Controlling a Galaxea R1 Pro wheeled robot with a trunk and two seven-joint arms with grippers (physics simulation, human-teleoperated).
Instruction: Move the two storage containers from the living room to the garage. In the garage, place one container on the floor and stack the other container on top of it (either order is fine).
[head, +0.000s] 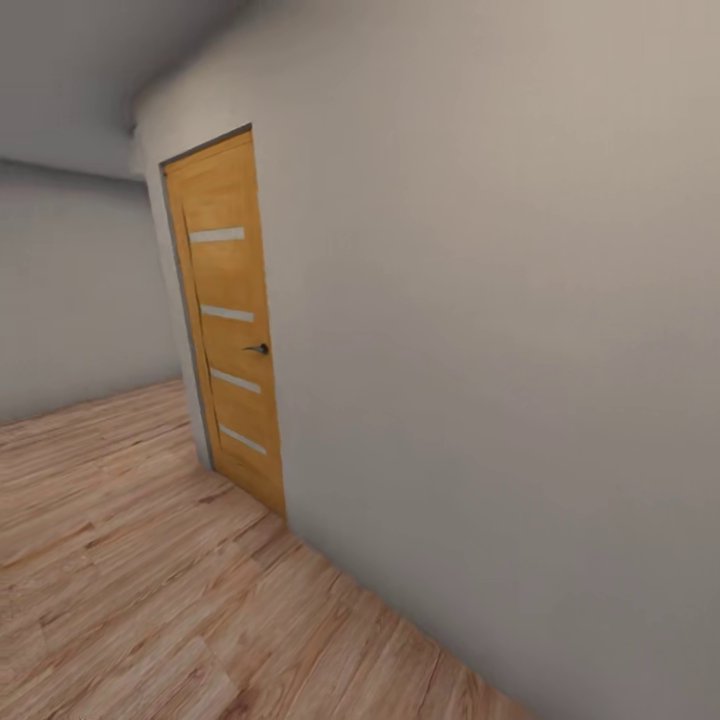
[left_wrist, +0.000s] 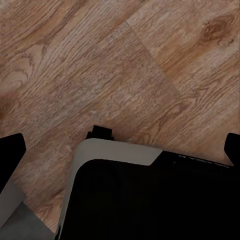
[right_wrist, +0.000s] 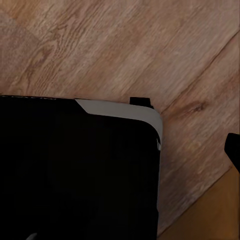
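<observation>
You're hugging the wall (head: 500, 350) near the door (head: 228, 320); drift right and you scrape. Fingers spread, empty, as far as I can tell.

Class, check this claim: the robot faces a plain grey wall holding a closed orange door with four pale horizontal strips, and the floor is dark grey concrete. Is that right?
Not quite. The floor is light wood planking, not dark grey concrete, as the head view shows. The rest holds: a closed orange door with four pale horizontal strips sits in a plain grey wall.
</observation>
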